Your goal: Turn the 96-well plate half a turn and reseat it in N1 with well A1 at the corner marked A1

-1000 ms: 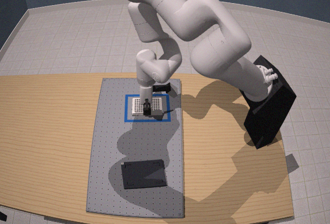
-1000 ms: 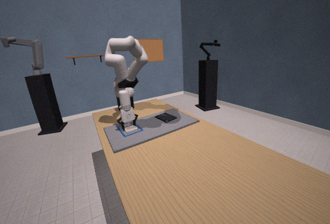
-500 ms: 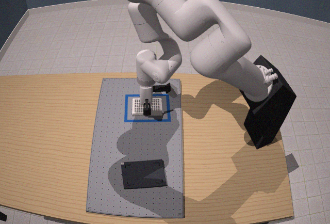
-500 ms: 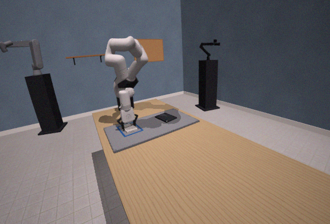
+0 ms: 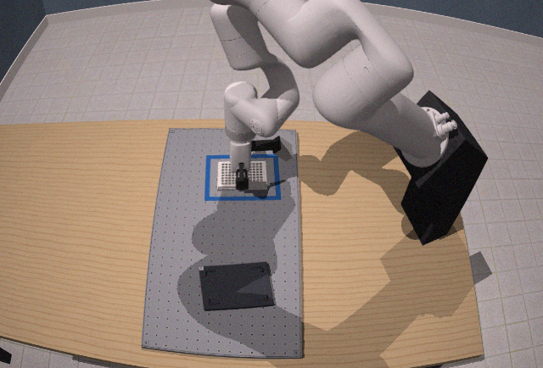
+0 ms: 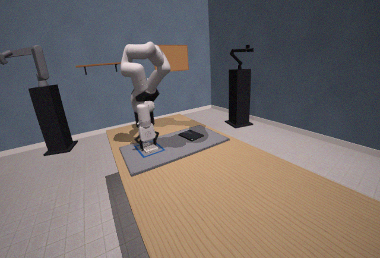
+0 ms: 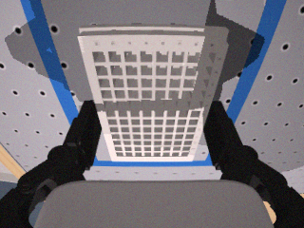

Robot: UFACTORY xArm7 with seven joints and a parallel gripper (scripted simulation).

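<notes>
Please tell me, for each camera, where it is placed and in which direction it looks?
Top: high above the table, looking down on the arm, plate and empty nest.
Exterior: far along the table, facing the whole arm.
Wrist: behind the gripper, looking down; both fingers show.
All share the plate inside the blue outline.
</notes>
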